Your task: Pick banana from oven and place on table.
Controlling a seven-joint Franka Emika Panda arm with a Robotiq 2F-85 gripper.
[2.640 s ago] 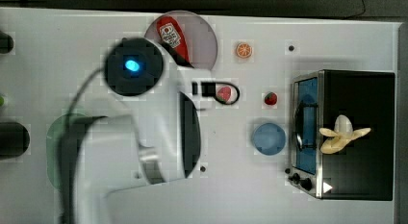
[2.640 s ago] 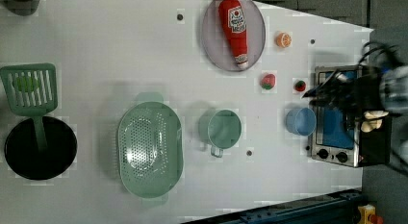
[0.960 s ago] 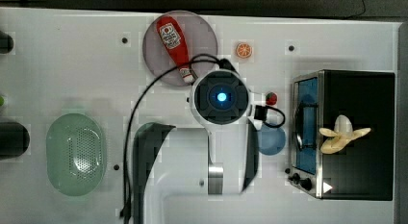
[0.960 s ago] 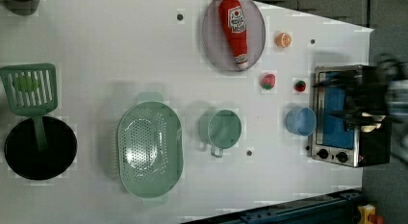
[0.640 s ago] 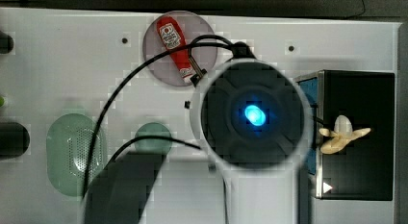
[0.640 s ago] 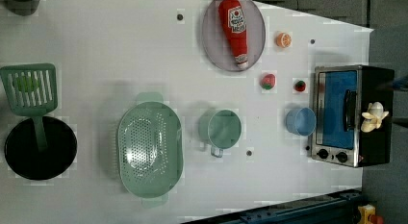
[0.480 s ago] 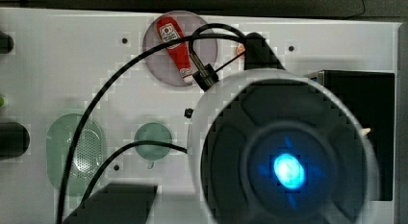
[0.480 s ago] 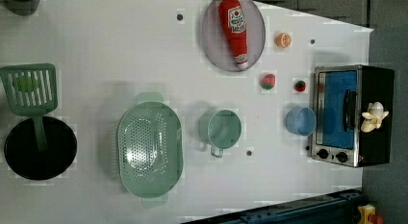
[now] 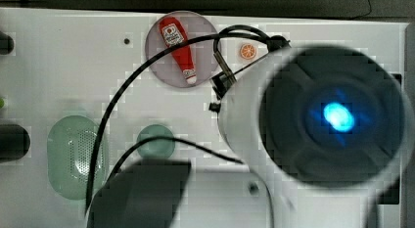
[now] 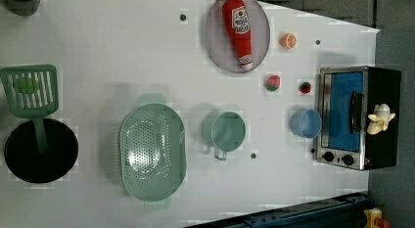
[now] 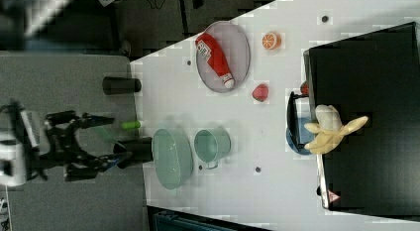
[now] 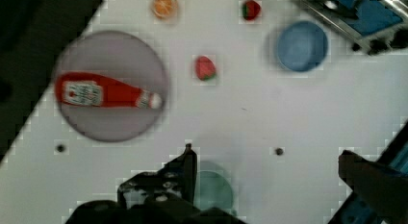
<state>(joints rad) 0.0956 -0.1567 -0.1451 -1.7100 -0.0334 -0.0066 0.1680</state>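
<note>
- White table point(image 10: 122, 52) under everything.
- Banana point(image 11: 331, 128) lies on top of oven point(image 10: 359, 118), I see nothing touching it.
- Gripper point(image 12: 267, 168) spread wide, empty, high over table.

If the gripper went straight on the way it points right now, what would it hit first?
Most likely the bare white table: in the wrist view the open gripper faces it, just beside the green cup. Depth is unclear.

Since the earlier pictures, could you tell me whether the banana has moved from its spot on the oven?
No. In the left view the banana lies on top of the oven, beside the door handle, as before.
</note>
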